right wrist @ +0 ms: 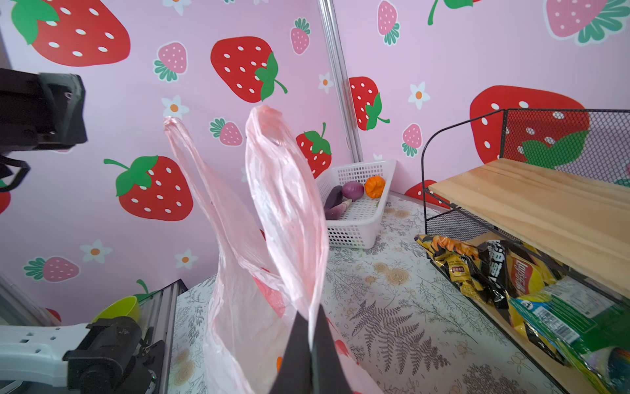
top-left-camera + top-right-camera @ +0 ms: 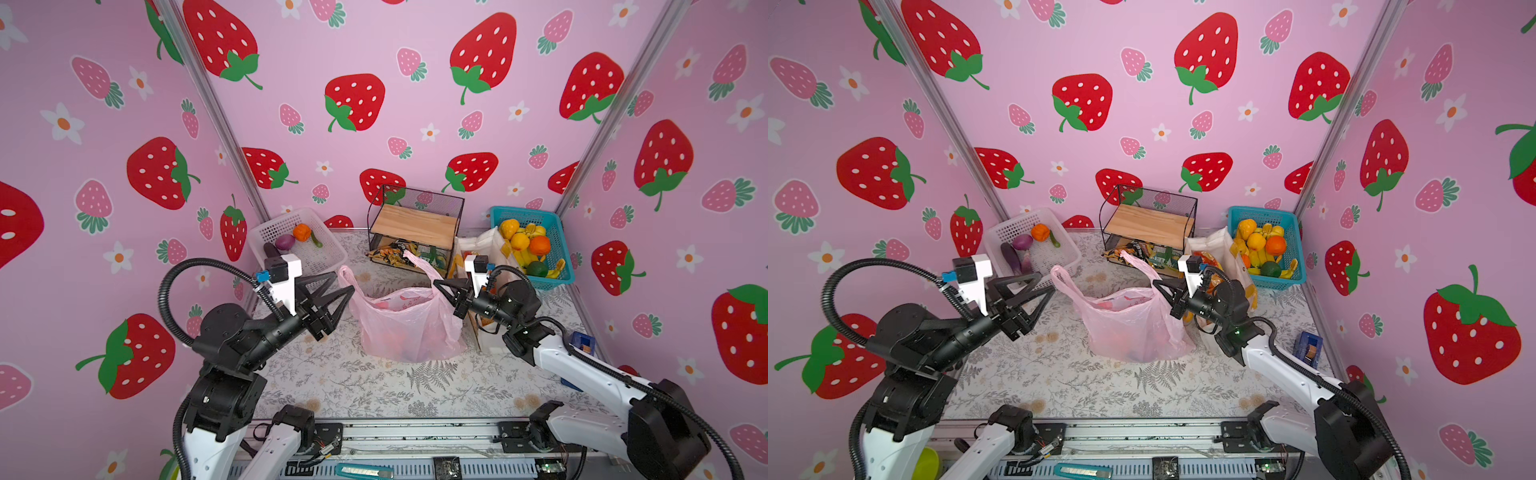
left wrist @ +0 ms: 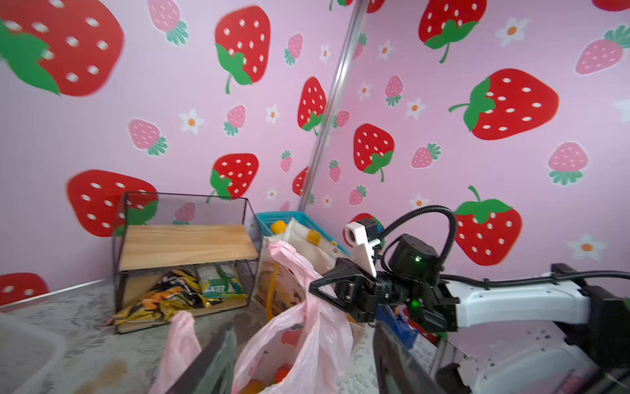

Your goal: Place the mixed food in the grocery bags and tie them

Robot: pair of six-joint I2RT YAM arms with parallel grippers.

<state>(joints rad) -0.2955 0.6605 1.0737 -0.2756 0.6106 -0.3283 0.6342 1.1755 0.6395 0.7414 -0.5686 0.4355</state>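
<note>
Far left on the table, a white basket holds vegetables. Nearer, the left gripper gapes wide beside the pink bag's left handle, grasping nothing. Mid-table, the bag stands with orange food inside. The right gripper is clenched on the bag's other handle, with a white tote behind it.

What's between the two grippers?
The pink bag, in both top views; the right gripper is shut on one handle, the left gripper open beside it.
</note>
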